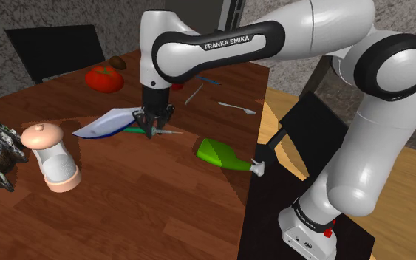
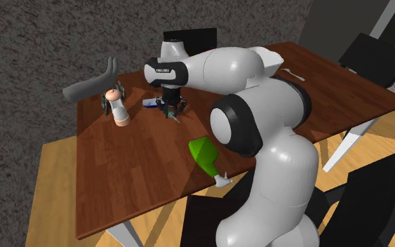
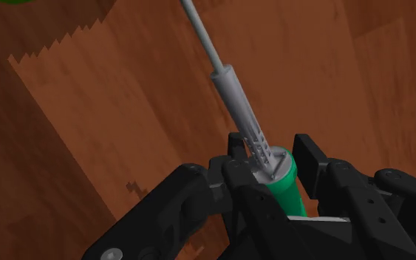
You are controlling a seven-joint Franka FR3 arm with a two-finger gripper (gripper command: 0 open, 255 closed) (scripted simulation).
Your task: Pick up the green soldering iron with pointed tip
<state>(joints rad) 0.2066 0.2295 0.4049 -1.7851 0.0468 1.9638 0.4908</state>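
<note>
A large robot arm [image 1: 369, 125] is built of smooth, rounded white shells, with glossy dark bands wrapping its joints [image 1: 361, 59]. One dark-framed link carries the white capital lettering "FRANKA EMIKA" [image 1: 226, 40]. The round white base [image 1: 306, 221] has a dark collar and a small red mark [image 1: 327, 233], possibly a button. The jaws are all black, with blocky, angular fingers [image 3: 309, 151] on a chunky housing dotted with small round screws [image 3: 108, 254].
</note>
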